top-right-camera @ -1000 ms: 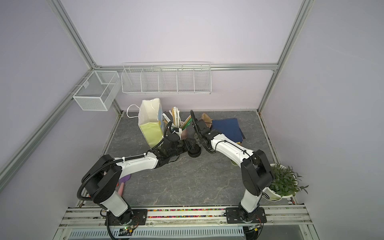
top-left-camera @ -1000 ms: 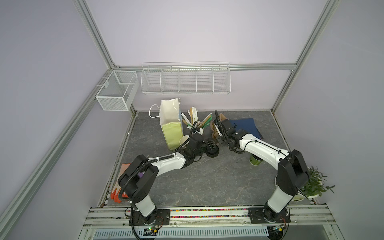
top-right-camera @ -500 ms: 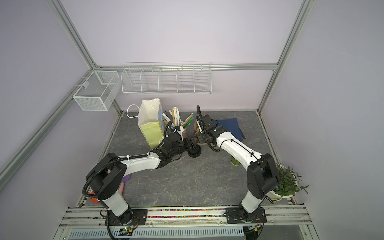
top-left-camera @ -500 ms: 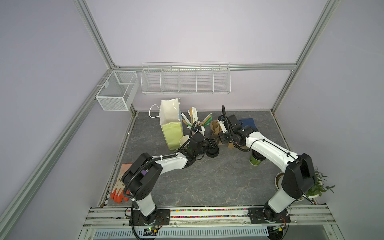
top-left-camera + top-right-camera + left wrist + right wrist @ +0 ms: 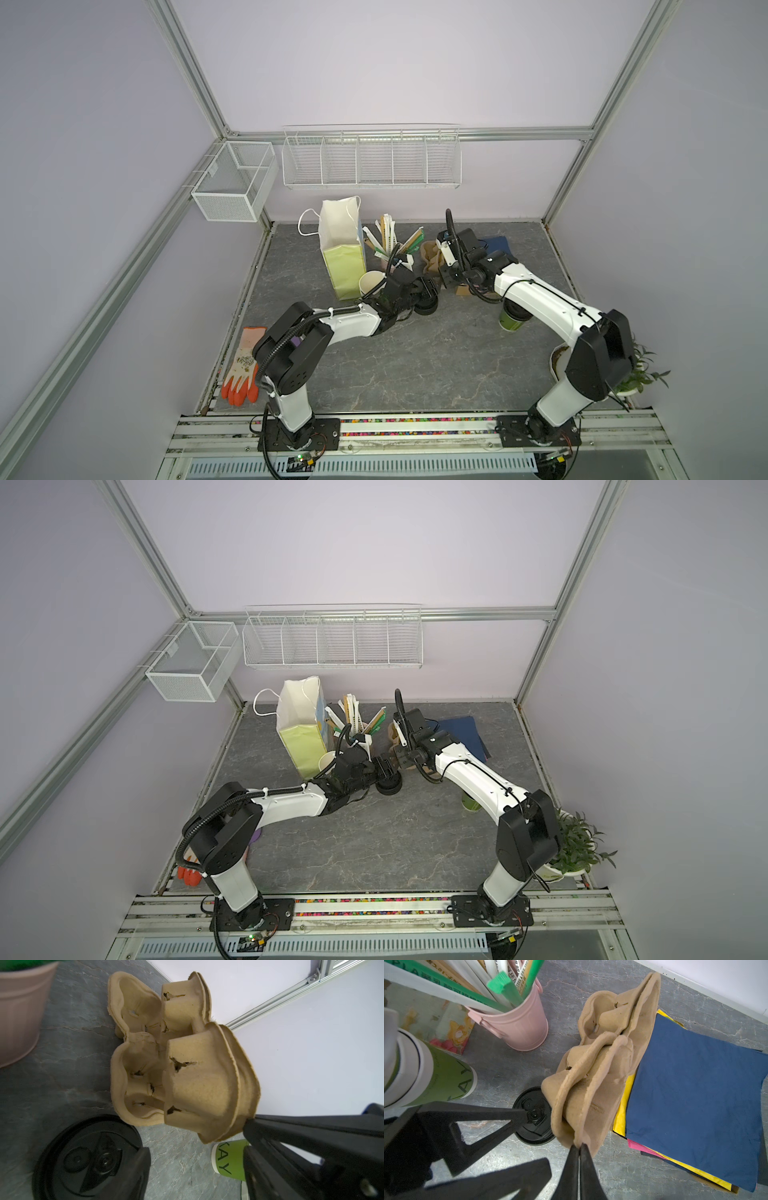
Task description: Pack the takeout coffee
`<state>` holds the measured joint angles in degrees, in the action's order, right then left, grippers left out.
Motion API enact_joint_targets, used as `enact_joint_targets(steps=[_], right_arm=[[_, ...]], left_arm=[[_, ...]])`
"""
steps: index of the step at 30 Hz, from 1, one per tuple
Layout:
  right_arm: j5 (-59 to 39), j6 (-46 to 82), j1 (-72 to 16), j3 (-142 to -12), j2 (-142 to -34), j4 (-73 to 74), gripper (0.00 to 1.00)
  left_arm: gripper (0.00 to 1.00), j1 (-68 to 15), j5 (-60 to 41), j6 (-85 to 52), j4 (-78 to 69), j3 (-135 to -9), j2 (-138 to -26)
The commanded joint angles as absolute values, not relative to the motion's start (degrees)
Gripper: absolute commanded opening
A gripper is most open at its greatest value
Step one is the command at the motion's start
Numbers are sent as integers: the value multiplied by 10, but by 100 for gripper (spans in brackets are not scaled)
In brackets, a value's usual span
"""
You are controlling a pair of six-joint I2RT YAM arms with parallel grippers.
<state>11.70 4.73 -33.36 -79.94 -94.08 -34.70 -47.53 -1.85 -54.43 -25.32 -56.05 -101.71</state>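
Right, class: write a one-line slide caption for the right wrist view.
Right gripper pinching the rim of a pulp cup carrier; black lids and folded blue cloth nearby.

— What can we read here?
— On the green cup (image 5: 226, 1159) we make out "KAY". The stack of green cups (image 5: 446, 1082) shows us "AY".
— And the straw wrapper (image 5: 446, 982)?
— We read "PLA" there; the Chinese print beside it is too small for us.

I see a tan pulp carrier (image 5: 591, 1076), a pink bucket (image 5: 521, 1028), navy cloth (image 5: 695, 1095) over yellow and magenta, black lids (image 5: 536, 1126), the green, black-lidded takeout coffee (image 5: 510, 327), and a grey veined table (image 5: 415, 365).
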Motion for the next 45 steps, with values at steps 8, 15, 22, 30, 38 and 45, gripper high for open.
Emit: enact_joint_targets(steps=[8,15,22,30,38,45], right_arm=[[91,51,-331,-812,-918,-357,7],[95,54,-331,-819,-915,-362,7],[94,53,-330,-844,-916,-386,7],[105,47,-328,-870,-914,-419,7],[100,44,-321,-886,-915,-430,7],[79,50,-317,-893,-910,-437,7]], left_arm=[[71,-474,20,-535,-227,-600,-1039],[71,-474,19,-537,-219,-606,-1048],[69,-473,34,-527,-199,-597,-1049],[69,-454,27,-534,-202,-583,-1054],[69,-435,11,-536,-208,-571,-1057],[69,-425,0,-542,-207,-572,-1073]])
